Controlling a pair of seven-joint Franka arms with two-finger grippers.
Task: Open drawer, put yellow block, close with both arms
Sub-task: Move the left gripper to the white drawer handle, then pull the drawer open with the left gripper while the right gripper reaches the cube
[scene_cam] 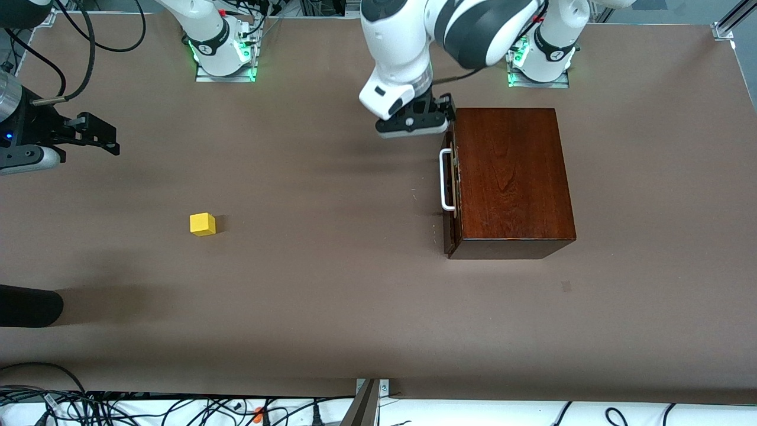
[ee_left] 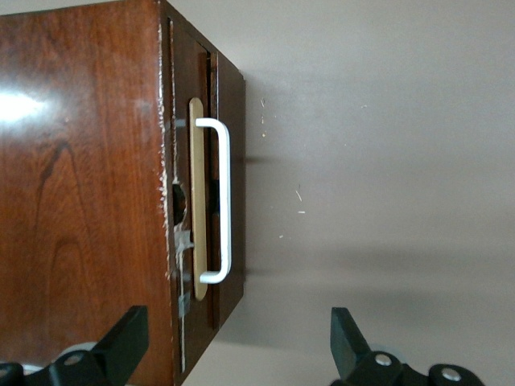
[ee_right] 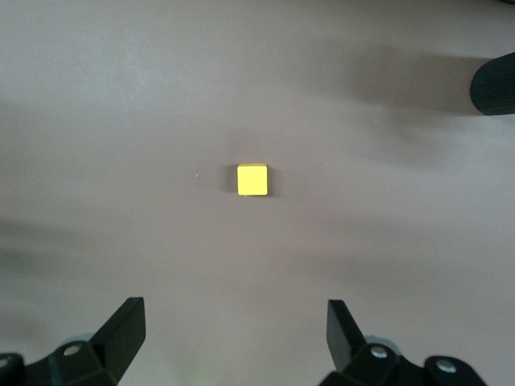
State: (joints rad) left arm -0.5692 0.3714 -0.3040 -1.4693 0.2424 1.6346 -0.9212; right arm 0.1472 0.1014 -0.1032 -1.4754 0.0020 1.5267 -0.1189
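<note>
Front view: one yellow block [scene_cam: 202, 224] lies on the table [scene_cam: 331, 307] toward the right arm's end, and one wooden box [scene_cam: 510, 177] has its drawer [scene_cam: 451, 177] shut; no writing is legible. Left wrist view: the left gripper [ee_left: 237, 342], jaws spread, is just above the box's corner by the white handle [ee_left: 219, 201]. Right wrist view: the right gripper [ee_right: 236, 338] hangs released, the block ahead of its jaws.

The right hand [scene_cam: 97, 136] is cut off at the frame edge — the drawer's [ee_left: 201, 201] inside stays hidden.
</note>
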